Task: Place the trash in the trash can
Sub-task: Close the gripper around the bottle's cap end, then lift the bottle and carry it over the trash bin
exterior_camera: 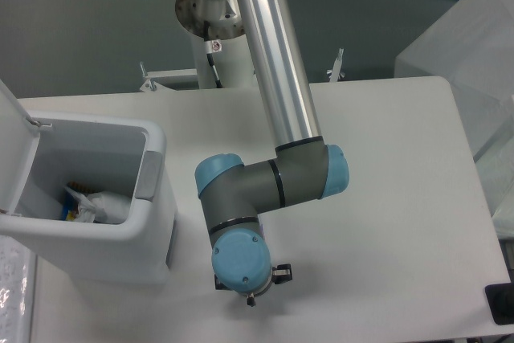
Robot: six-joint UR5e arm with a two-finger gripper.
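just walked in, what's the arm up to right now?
The grey-and-blue robot arm is bent low over the white table, just right of the white boxy plastic trash can. The can's lid is open, with crumpled pale trash lying inside. The hand sits under the blue wrist cap, so whether it is open or holding anything can't be told.
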